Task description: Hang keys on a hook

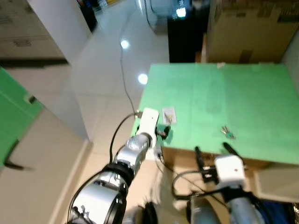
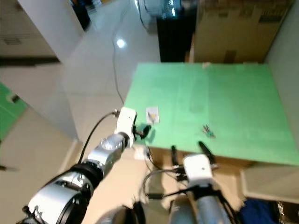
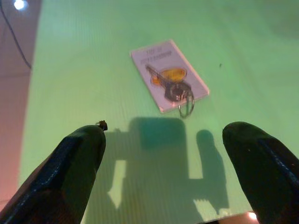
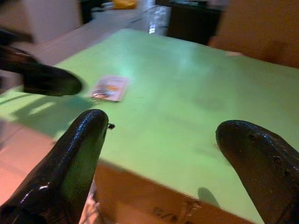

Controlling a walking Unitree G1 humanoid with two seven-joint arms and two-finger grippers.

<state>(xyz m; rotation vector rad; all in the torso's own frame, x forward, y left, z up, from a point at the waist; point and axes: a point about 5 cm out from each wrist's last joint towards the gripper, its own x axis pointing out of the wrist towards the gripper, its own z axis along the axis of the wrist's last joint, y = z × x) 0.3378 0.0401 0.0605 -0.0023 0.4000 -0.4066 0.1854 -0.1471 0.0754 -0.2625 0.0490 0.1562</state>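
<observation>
While keys (image 1: 228,133) lie on table (image 1: 261,93) | left claw (image 3: 163,172) open near card (image 3: 169,74)

Bare green tabletop (image 1: 224,93) surrounds the card (image 1: 168,115); cardboard box (image 1: 247,28) blocks the far edge.

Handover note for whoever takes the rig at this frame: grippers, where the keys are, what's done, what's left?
Left gripper: open, holding nothing, at the green table's near left edge, aimed at the white card with a keyring on it.
Right gripper: open, holding nothing, at the near edge.
Keys: loose on the table ahead of the right gripper.
Done: nothing picked up.
Left: grasp keys, find the hook, hang them.
</observation>
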